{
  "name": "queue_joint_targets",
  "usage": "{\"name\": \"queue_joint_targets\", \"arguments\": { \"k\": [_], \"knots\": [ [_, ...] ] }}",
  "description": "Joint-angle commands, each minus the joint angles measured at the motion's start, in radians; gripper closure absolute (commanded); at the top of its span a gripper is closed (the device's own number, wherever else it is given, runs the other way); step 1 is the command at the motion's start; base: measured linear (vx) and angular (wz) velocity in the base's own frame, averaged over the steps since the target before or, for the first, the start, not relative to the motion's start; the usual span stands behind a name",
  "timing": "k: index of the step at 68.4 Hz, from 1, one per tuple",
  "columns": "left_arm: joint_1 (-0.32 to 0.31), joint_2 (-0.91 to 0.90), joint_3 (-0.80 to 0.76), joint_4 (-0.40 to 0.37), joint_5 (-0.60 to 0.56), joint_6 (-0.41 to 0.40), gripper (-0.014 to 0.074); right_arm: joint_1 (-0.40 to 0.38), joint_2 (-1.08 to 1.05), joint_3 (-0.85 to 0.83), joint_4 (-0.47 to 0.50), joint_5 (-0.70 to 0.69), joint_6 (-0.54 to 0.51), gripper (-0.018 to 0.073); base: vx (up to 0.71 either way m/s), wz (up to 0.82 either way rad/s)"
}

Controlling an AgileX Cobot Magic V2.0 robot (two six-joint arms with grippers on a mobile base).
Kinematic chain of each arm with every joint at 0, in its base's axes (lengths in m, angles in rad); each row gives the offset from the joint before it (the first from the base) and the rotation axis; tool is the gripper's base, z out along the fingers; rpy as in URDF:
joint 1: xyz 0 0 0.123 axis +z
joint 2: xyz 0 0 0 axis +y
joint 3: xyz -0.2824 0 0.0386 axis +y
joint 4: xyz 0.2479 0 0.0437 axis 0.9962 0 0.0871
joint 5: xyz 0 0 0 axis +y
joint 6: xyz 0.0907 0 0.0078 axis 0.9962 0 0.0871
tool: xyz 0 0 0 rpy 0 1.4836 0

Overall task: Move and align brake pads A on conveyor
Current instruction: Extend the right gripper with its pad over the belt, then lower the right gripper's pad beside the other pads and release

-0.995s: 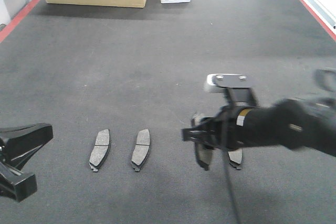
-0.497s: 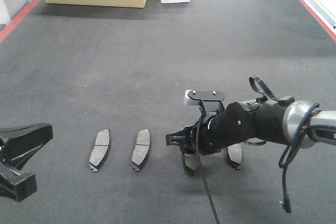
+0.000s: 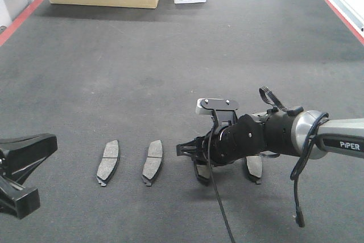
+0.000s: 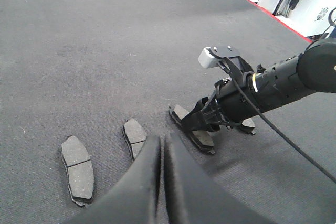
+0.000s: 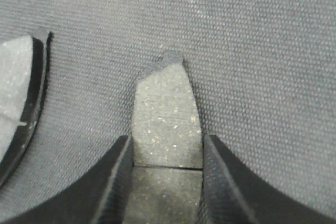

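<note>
The right gripper (image 3: 200,166) pinches a third brake pad (image 5: 165,116) between its fingers, low over the conveyor (image 3: 170,55), probably to line it beside two laid pads (image 3: 152,162), while the left gripper (image 4: 160,145) waits, fingers pressed together.

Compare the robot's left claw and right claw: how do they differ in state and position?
The right claw straddles a brake pad lying on the conveyor; the left claw holds nothing. The right claw's fingers sit apart with the pad between them; the left claw's fingers are pressed together. The right is low at the belt; the left hovers above it. Both are black.
</note>
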State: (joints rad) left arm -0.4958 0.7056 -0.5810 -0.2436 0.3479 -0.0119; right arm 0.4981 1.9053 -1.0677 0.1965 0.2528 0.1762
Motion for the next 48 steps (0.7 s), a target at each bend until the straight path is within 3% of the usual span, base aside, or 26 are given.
{"name": "queue_joint_targets", "arguments": {
  "k": [1, 35, 48],
  "knots": [
    [-0.003, -0.003, -0.027, -0.008, -0.063, 0.002, 0.0603, -0.019, -0.037, -0.029, -0.005, -0.075, -0.004, 0.0380, 0.00, 0.00],
    [-0.003, -0.003, -0.027, -0.008, -0.063, 0.002, 0.0603, -0.048, -0.037, -0.029, -0.006, -0.018, -0.012, 0.0139, 0.00, 0.00],
    [-0.003, -0.003, -0.027, -0.008, -0.063, 0.002, 0.0603, -0.048, -0.108, -0.029, -0.009, 0.043, -0.012, 0.0125, 0.00, 0.00]
  ]
}}
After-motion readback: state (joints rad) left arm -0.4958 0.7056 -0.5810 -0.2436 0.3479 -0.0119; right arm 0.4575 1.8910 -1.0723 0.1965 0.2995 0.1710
